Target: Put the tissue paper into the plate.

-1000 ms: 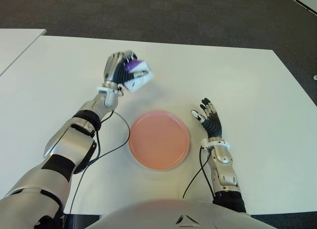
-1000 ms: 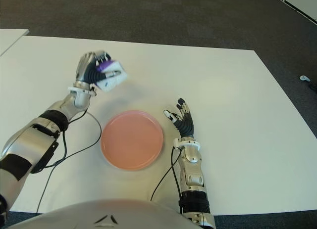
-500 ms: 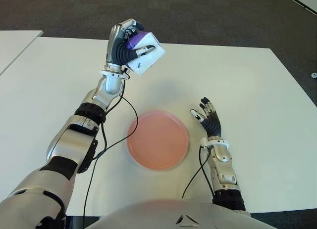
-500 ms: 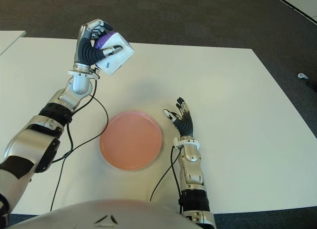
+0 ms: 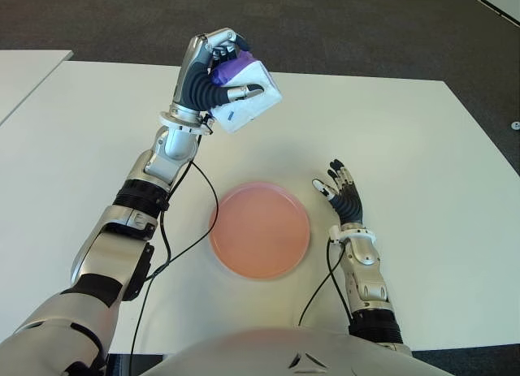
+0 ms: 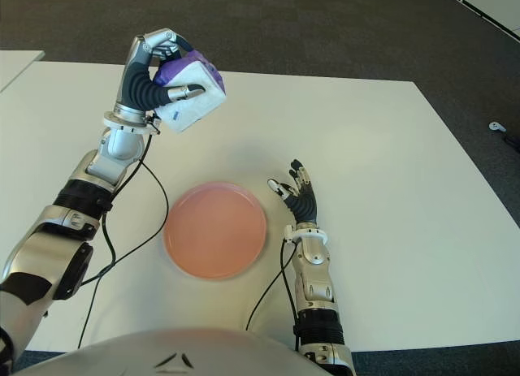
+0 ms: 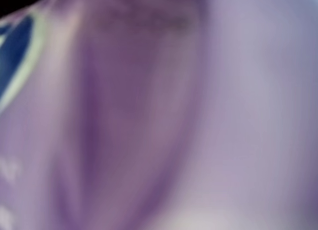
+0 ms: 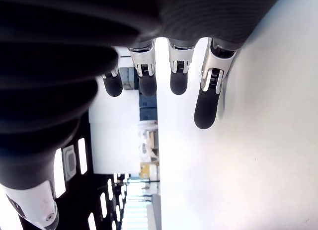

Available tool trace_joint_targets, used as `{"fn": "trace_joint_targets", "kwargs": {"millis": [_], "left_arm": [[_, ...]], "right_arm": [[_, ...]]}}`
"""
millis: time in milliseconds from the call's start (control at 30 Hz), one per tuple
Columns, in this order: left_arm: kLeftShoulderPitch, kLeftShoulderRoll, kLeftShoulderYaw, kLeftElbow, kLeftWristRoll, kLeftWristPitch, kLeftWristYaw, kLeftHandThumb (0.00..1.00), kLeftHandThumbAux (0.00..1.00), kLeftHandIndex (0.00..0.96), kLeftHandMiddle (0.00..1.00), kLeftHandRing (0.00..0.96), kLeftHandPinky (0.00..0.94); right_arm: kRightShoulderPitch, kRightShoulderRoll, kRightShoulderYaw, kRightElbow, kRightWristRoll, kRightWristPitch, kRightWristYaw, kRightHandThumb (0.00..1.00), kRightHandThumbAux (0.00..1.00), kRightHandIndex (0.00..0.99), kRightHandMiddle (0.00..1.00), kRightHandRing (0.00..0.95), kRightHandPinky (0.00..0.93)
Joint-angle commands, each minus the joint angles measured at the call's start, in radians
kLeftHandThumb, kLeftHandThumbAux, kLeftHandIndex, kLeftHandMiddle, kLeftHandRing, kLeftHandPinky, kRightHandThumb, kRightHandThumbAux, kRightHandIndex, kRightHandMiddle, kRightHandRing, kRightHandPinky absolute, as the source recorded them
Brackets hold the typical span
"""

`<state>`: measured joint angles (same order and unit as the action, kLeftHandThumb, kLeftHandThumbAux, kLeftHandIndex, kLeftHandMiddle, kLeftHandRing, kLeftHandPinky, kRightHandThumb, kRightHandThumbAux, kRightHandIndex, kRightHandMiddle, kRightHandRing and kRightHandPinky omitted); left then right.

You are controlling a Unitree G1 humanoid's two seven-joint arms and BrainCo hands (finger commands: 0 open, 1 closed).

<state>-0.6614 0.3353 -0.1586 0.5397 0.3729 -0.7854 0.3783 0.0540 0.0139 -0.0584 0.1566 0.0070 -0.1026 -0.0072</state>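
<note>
Left hand (image 5: 213,71): upper left of centre in the eye views; raised above the table; fingers curled round the tissue pack, thumb across its white face; arm runs down to the lower left corner of the frame.
Tissue pack (image 5: 246,100): white and purple; held in the left hand, tilted; clear of the table; above and slightly left of the plate in the frame; fills the left wrist view (image 7: 159,111) as a purple blur.
Plate (image 5: 260,229): pink, round; lower centre of the frame; flat on the table; nothing in it; a black cable passes just beside its left edge.
Right hand (image 5: 341,195): just right of the plate; fingers spread and straight, holding nothing; the right wrist view shows the fingertips (image 8: 204,111) extended over the white surface.
Table (image 5: 422,149): white; takes up most of the frame; dark carpet shows along the top edge.
Cable (image 5: 177,250): black; trails from the left forearm across the table.
</note>
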Motion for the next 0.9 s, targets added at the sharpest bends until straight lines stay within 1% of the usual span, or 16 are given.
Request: {"fn": "trace_joint_targets", "kwargs": {"millis": [33,133,233,367,400,467,533,600,667,767,833,900], "left_arm": [[0.067,0.005,0.005,-0.105,0.013,0.015,-0.060,0.750,0.697,0.443,0.884,0.882,0.864],[0.127,-0.009,-0.005,-0.214,0.027,0.037,-0.088,0.750,0.696,0.444,0.882,0.882,0.864],[0.188,-0.014,-0.024,-0.313,0.033,0.039,-0.131,0.751,0.696,0.444,0.881,0.881,0.864],[0.225,-0.014,-0.032,-0.362,0.016,0.038,-0.185,0.751,0.696,0.444,0.880,0.880,0.859],[0.238,-0.005,-0.039,-0.370,-0.003,0.034,-0.216,0.751,0.696,0.444,0.880,0.880,0.859],[0.253,0.014,-0.053,-0.371,-0.037,0.020,-0.277,0.751,0.696,0.444,0.879,0.880,0.857],[0.260,0.046,-0.084,-0.328,-0.060,-0.036,-0.344,0.751,0.696,0.444,0.878,0.878,0.856],[0.262,0.063,-0.104,-0.305,-0.087,-0.068,-0.400,0.750,0.696,0.444,0.878,0.876,0.851],[0.261,0.063,-0.104,-0.298,-0.103,-0.080,-0.428,0.750,0.697,0.443,0.877,0.874,0.847],[0.247,0.137,-0.152,-0.308,-0.123,-0.073,-0.577,0.750,0.697,0.443,0.870,0.867,0.831],[0.246,0.163,-0.170,-0.295,-0.093,-0.090,-0.623,0.750,0.697,0.443,0.864,0.862,0.824],[0.252,0.178,-0.177,-0.274,-0.019,-0.124,-0.622,0.750,0.697,0.443,0.859,0.858,0.820]], "right_arm": [[0.036,0.004,0.007,0.051,-0.008,0.056,-0.012,0.108,0.667,0.027,0.069,0.042,0.042],[0.036,0.003,0.011,0.046,-0.012,0.061,-0.015,0.109,0.670,0.027,0.064,0.040,0.045],[0.034,0.003,0.014,0.046,-0.011,0.067,-0.017,0.111,0.675,0.027,0.062,0.039,0.049],[0.034,0.003,0.015,0.046,-0.010,0.069,-0.020,0.113,0.681,0.027,0.065,0.041,0.048],[0.034,0.004,0.015,0.045,-0.010,0.070,-0.021,0.113,0.682,0.027,0.065,0.042,0.048],[0.035,0.004,0.015,0.043,-0.010,0.070,-0.023,0.113,0.682,0.027,0.066,0.043,0.046],[0.035,0.004,0.015,0.043,-0.010,0.068,-0.024,0.112,0.679,0.026,0.066,0.043,0.044],[0.036,0.002,0.015,0.040,-0.010,0.068,-0.025,0.111,0.676,0.025,0.065,0.042,0.043],[0.036,0.001,0.016,0.039,-0.010,0.068,-0.025,0.109,0.673,0.024,0.065,0.042,0.041],[0.035,-0.003,0.015,0.042,-0.012,0.069,-0.025,0.105,0.668,0.022,0.060,0.039,0.044],[0.035,-0.004,0.015,0.044,-0.013,0.069,-0.025,0.103,0.666,0.022,0.058,0.037,0.045],[0.034,-0.004,0.014,0.047,-0.011,0.067,-0.025,0.101,0.665,0.022,0.058,0.037,0.045]]}}
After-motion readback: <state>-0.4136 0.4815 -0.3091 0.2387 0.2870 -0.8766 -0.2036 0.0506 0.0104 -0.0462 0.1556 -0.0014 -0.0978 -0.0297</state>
